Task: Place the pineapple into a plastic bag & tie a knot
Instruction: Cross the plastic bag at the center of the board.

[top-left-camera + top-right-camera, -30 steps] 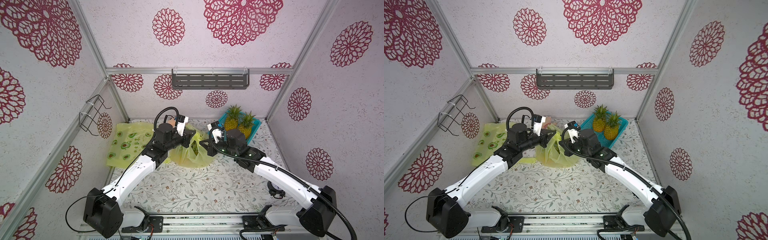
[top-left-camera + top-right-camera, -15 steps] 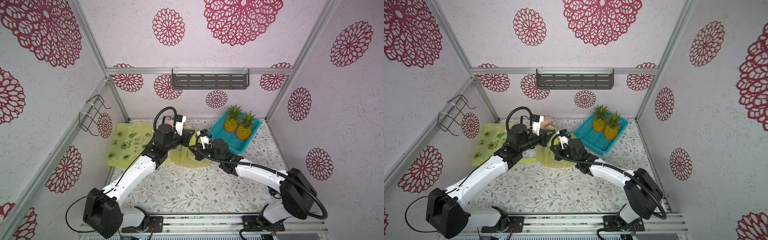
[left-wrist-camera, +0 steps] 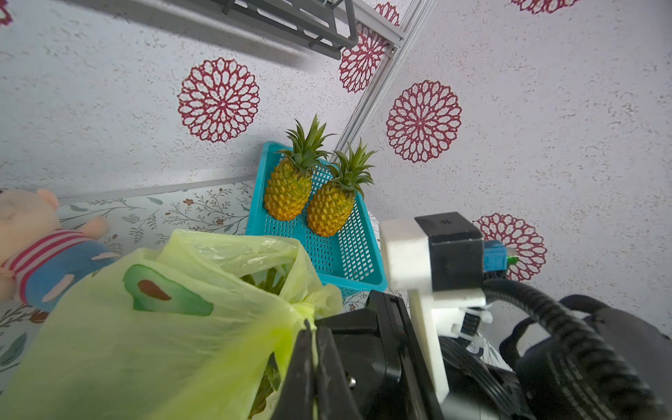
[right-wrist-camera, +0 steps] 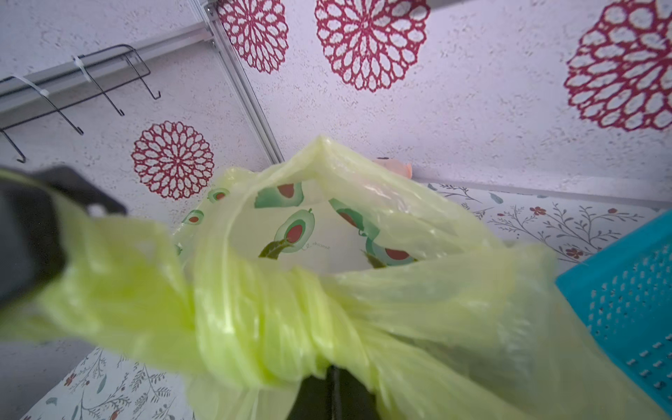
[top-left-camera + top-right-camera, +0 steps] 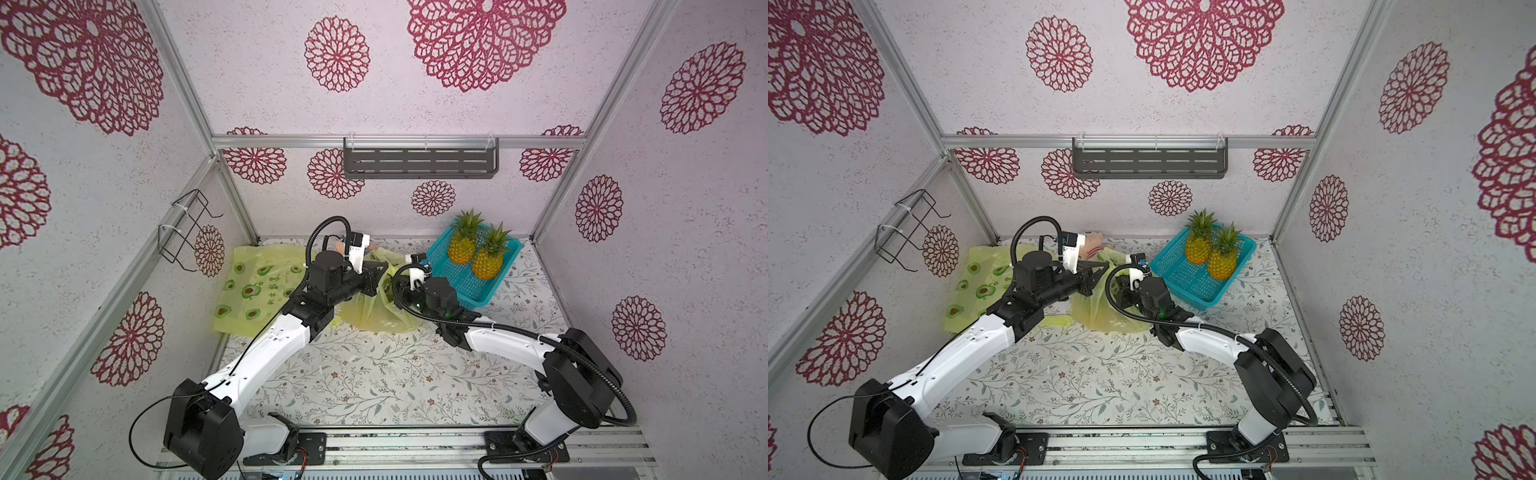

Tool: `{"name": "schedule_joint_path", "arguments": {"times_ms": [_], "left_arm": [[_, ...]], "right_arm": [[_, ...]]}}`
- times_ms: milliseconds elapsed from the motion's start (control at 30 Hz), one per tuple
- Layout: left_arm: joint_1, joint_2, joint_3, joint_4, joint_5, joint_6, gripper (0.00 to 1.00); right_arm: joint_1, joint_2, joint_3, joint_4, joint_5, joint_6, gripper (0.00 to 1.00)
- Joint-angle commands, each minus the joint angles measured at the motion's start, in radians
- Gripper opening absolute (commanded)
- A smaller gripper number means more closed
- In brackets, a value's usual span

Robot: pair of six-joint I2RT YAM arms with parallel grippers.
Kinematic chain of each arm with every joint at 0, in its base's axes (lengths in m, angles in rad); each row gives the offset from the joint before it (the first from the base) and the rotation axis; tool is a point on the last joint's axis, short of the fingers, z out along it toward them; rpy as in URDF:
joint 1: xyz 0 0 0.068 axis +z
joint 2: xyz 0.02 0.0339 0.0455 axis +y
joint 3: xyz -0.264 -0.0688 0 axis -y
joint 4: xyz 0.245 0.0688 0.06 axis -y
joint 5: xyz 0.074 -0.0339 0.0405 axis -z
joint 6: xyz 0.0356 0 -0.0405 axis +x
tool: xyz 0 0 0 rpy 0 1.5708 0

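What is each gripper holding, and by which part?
Both are shut on the bag: the left gripper pinches a twisted strand at its top, the right gripper another strand there.

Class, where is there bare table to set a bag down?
Bare: the wide front of the table, between left arm, right arm and front rail; a narrow strip between basket and right wall. Crowded: the back, with bag, flat bags, toy and basket.

Rosette-patterned walls (image 5: pixel 415 104) enclose a floral tabletop (image 5: pixel 374 374) beneath a grey shelf (image 5: pixel 419 163).
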Motion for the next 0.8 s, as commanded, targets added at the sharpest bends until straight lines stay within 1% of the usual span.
{"name": "schedule_joint_path", "arguments": {"times_ms": [0,100,167,233,300,367,433,500,600,767], "left_arm": [[0.006,-0.007,0.005,0.012,0.020,-0.012,0.00],[0.007,-0.002,0.008,0.015,0.018,-0.012,0.00],[0.008,-0.005,0.006,0.016,0.010,-0.011,0.00],[0.007,-0.011,0.003,0.017,0.001,-0.010,0.00],[0.009,-0.022,-0.003,0.015,-0.008,-0.012,0.00],[0.013,-0.037,-0.017,0.015,-0.016,-0.017,0.00],[0.013,-0.056,-0.037,0.014,-0.024,-0.026,0.00],[0.013,-0.073,-0.061,0.013,-0.025,-0.034,0.00],[0.014,-0.090,-0.092,0.000,-0.031,-0.044,0.00],[0.017,-0.096,-0.126,-0.006,-0.033,-0.050,0.00]], "right_arm": [[-0.003,0.023,0.027,0.116,-0.113,0.002,0.00],[0.000,0.063,0.039,0.178,-0.238,0.036,0.00],[0.001,0.087,0.048,0.194,-0.254,0.043,0.00],[-0.003,0.108,0.052,0.199,-0.225,0.045,0.00],[-0.014,0.121,0.045,0.219,-0.132,0.050,0.00],[-0.041,0.130,0.032,0.278,-0.069,0.067,0.00],[-0.075,0.139,0.035,0.327,-0.054,0.089,0.00],[-0.105,0.148,0.057,0.353,-0.088,0.117,0.00],[-0.115,0.152,0.066,0.397,-0.147,0.136,0.00],[-0.114,0.171,0.035,0.538,-0.299,0.196,0.00]]}}
